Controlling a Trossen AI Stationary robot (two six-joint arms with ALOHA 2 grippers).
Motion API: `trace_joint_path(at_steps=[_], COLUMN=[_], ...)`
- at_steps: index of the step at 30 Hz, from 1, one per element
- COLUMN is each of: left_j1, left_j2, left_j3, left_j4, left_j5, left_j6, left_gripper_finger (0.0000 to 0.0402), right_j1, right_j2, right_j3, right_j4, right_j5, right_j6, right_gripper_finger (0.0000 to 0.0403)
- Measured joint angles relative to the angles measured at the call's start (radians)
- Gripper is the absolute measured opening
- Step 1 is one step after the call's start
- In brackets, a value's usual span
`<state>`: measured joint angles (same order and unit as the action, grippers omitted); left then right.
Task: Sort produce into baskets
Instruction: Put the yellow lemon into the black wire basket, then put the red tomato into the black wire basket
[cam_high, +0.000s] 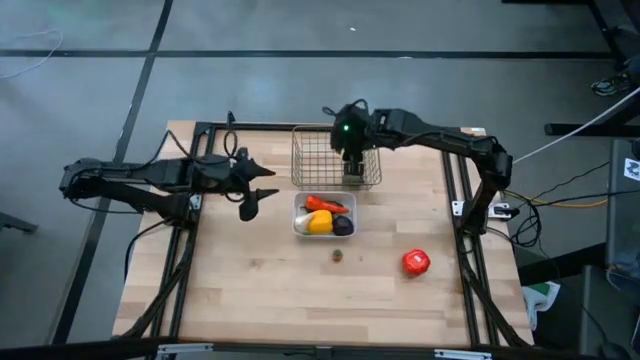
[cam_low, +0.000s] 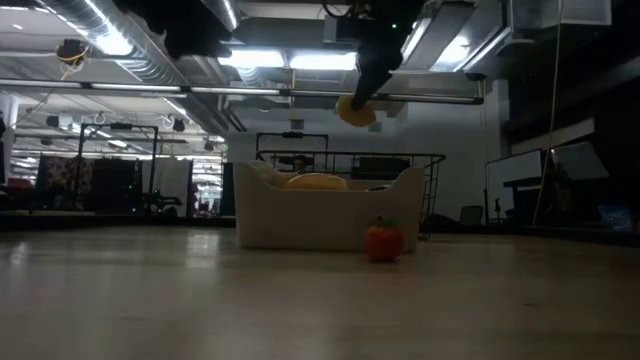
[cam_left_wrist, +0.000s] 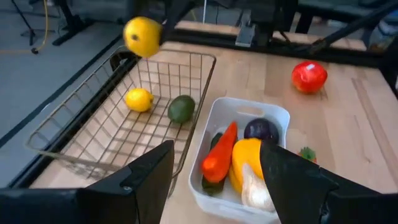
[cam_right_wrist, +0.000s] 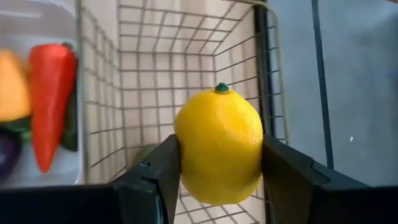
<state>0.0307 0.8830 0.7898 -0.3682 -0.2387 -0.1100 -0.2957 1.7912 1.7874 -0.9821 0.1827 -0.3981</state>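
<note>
Above the wire basket (cam_high: 335, 160), far side of the table: one lemon (cam_right_wrist: 219, 147), yellow, green stem nub facing away from the wrist, clamped across its belly between the two fingers of the right gripper (cam_high: 351, 165). In the left wrist view this lemon (cam_left_wrist: 142, 36) hangs clear over the basket's open top, not touching the wire. The drop lies straight down; nothing stands between fruit and basket floor.

In the basket already: a second lemon (cam_left_wrist: 138, 99) and a dark green avocado (cam_left_wrist: 181, 108), side by side on the mesh.

Just beside the basket, on its near side: white tray (cam_left_wrist: 277, 116), holding a red pepper (cam_left_wrist: 219, 156), a yellow piece, a purple ball (cam_left_wrist: 261, 130) and something pale.

Loose on the table: red tomato (cam_high: 416, 262), nearer the right arm; a small item with green leaves (cam_high: 338, 255), just in front of the tray.

Left gripper (cam_high: 252, 190): fingers apart, holding nothing, waiting left of the tray.

Judgement: release into the basket is the step in hand; the right arm is placed for it.
</note>
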Motion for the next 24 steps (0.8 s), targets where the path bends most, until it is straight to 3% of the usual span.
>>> trace_joint_path(at_steps=[5,10,18,24], left_j1=[0.0,0.0,0.0,0.0], left_j2=[-0.002,-0.002,-0.002,-0.002], left_j3=[-0.141,-0.225,-0.229,-0.229], left_j4=[0.259,0.435,0.434,0.433], left_j5=[0.002,0.002,0.002,0.002], left_j6=[-0.004,-0.004,-0.009,-0.008], left_gripper_finger=[0.0235,0.0235,0.0235,0.0235], right_j1=[-0.029,-0.033,-0.032,-0.031], right_j2=[0.0,0.0,0.0,0.0], right_j3=[0.0,0.0,0.0,0.0], right_j4=[0.018,0.018,0.016,0.006], right_j5=[-0.001,-0.013,-0.014,-0.013], right_j6=[0.0,0.0,0.0,0.026], right_gripper_finger=[0.0186,0.0223,0.0305,0.0336])
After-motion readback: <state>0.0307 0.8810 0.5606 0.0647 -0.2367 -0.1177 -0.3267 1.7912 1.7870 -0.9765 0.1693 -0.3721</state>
